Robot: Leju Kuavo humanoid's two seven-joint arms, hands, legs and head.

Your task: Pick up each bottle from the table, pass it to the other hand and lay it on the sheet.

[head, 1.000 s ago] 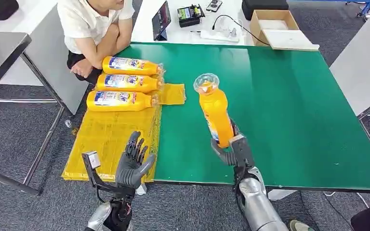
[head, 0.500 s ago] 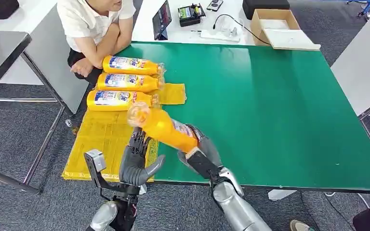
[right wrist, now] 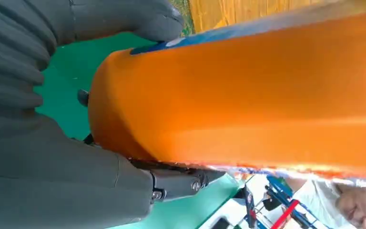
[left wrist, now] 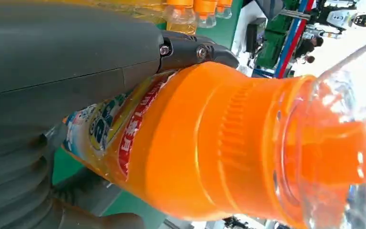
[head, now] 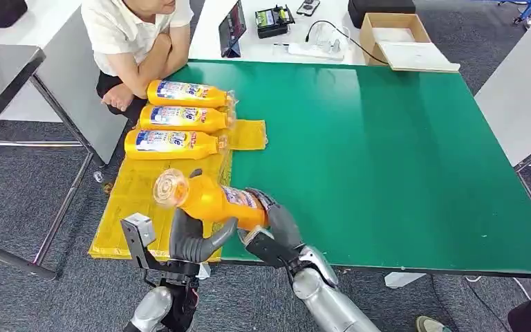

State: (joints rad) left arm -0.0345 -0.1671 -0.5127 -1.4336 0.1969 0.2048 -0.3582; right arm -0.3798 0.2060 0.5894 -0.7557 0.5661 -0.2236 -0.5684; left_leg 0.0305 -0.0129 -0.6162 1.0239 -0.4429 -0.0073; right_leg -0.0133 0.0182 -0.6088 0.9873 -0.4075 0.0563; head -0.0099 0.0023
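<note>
At the left, three bottles (head: 174, 116) lie side by side on the yellow sheet (head: 152, 197), which covers the left end of the green worktop (head: 387, 152); a person (head: 135, 34) sits beyond them. Nearer, the left robot hand (head: 192, 235) reaches up under a fourth bottle (head: 207, 197), its thumb against the bottle's side, though whether it actually grasps is unclear. That bottle is held tilted above the sheet's near edge, clear cap leftward. The right robot hand (head: 271, 225) grips its base.
</note>
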